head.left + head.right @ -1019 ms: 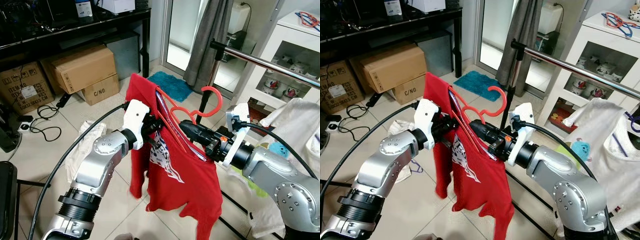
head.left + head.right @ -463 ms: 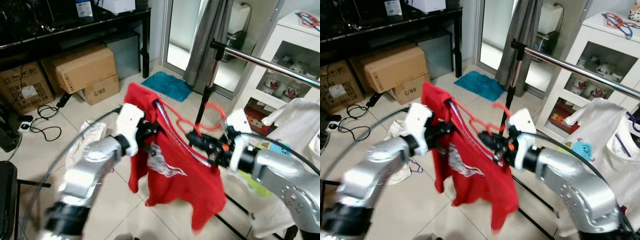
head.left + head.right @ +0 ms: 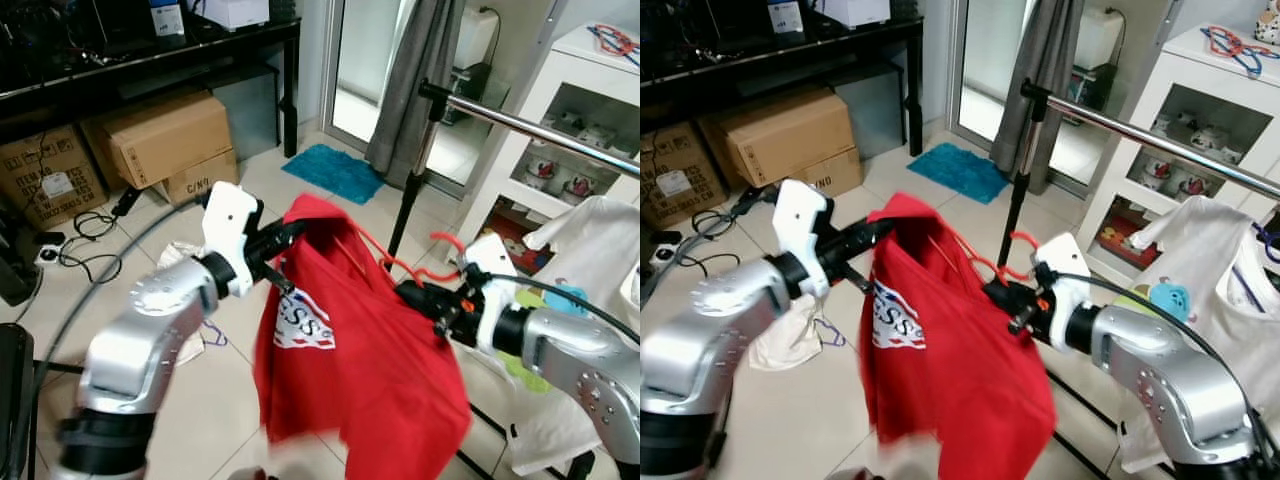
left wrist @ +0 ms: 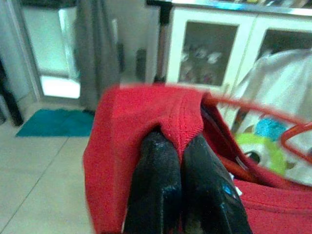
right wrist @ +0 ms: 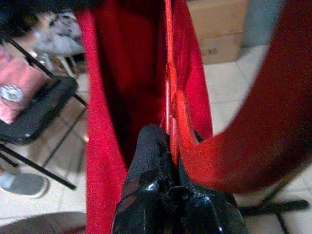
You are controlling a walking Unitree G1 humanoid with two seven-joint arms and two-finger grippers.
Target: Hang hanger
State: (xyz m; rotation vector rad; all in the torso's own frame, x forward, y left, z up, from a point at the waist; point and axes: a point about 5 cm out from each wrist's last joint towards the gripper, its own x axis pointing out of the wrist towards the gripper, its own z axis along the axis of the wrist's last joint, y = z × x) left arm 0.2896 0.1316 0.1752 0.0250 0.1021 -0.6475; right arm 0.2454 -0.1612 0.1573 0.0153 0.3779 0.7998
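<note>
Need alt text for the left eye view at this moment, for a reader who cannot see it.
Two silver arms hold up a red T-shirt on a red hanger: the left pincer pinches its shoulder, the right pincer grips the hanger. A steel clothes rail runs behind, above the hanger's hook.

**Red on Red**

The shirt point(image 3: 370, 370) is red with a white printed patch. The hanger point(image 3: 415, 262) is a lighter red. Both arms are silver with black fingers point(image 4: 156, 190). The rail point(image 3: 540, 125) is chrome, the mat point(image 3: 335, 170) teal, the boxes point(image 3: 165, 135) brown.
</note>
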